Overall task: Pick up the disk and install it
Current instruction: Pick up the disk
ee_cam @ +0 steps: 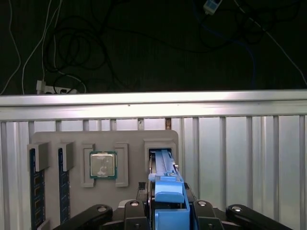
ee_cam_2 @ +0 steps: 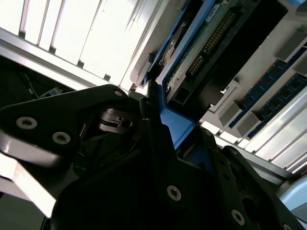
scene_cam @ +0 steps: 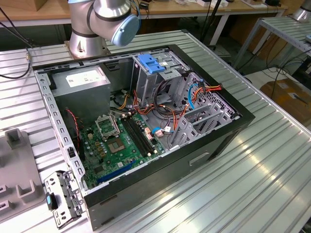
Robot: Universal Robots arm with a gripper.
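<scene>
Nearest, the gripper (ee_cam: 168, 213) was clamped on the blue bracket (ee_cam: 169, 191) of the disk (ee_cam: 162, 165), standing on edge in a grey tray's (ee_cam: 72, 139) slot. A tilted lift might jam it against the slot walls. Farther off, the open computer case (scene_cam: 160, 179) sat centre-frame in the exterior view.

In the exterior view I get bright, even room light from overhead. The ribbed metal table (scene_cam: 252, 165) throws broad white glare streaks on the exterior view's right, and the open computer case (scene_cam: 73, 97) holds soft shadow along its inner walls. In the second wrist view the table burns out to plain white, and against it the gripper (ee_cam_2: 160, 120) reads as a dark, underexposed mass. In the first wrist view the space beyond the table is nearly black, while the grey tray (ee_cam: 129, 139) and the disk (ee_cam: 163, 163) are lit evenly.
</scene>
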